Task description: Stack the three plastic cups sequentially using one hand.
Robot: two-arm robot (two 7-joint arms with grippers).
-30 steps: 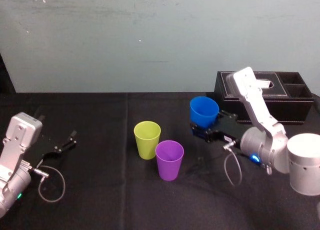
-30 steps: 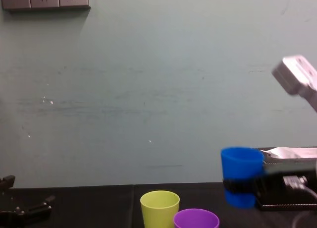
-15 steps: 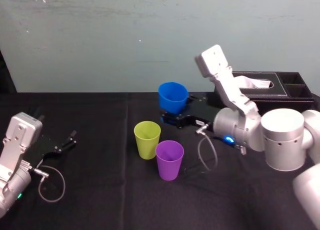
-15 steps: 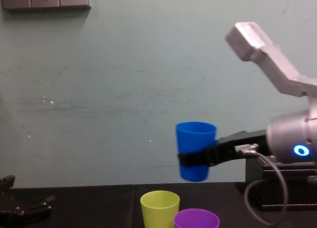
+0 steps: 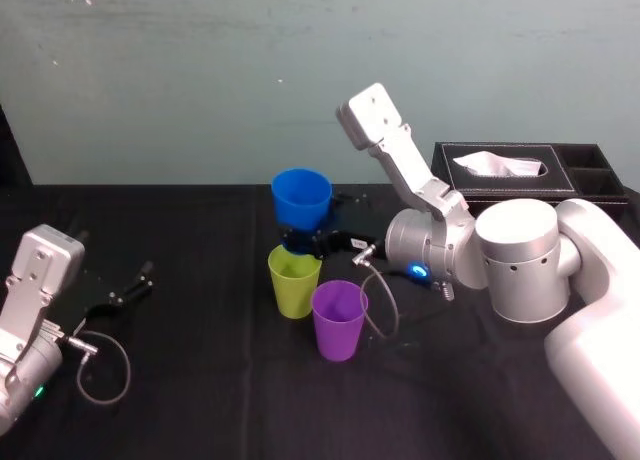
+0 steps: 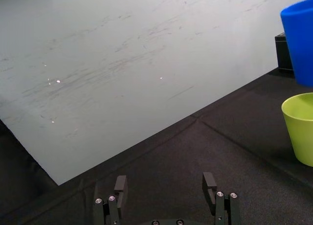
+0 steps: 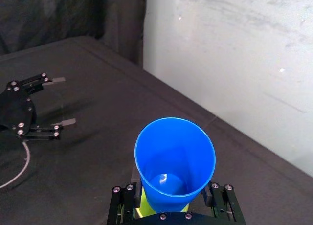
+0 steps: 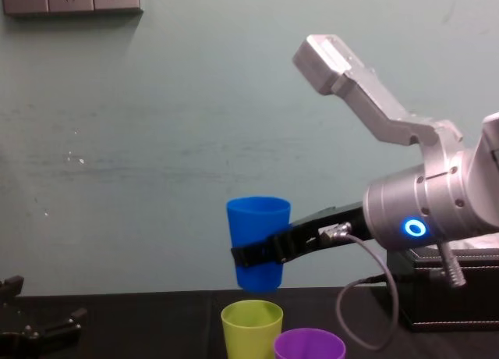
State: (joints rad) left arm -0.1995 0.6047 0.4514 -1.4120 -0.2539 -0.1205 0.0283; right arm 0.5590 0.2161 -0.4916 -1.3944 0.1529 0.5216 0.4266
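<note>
Presently the right gripper (image 5: pixel 305 243) is pinching the blue cup (image 5: pixel 301 198) by its lower wall above the yellow-green cup (image 5: pixel 294 280); likely light, slippery, flexing plastic. The left gripper (image 6: pixel 165 178) is idling, fingers spread.

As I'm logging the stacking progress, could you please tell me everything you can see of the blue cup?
The blue cup is a plain, tapered tumbler of smooth plastic-looking material, empty, upright, mouth up. The right hand clamps its lower wall and holds it in the air above the yellow-green cup, with a small gap between them in the chest view.
</note>
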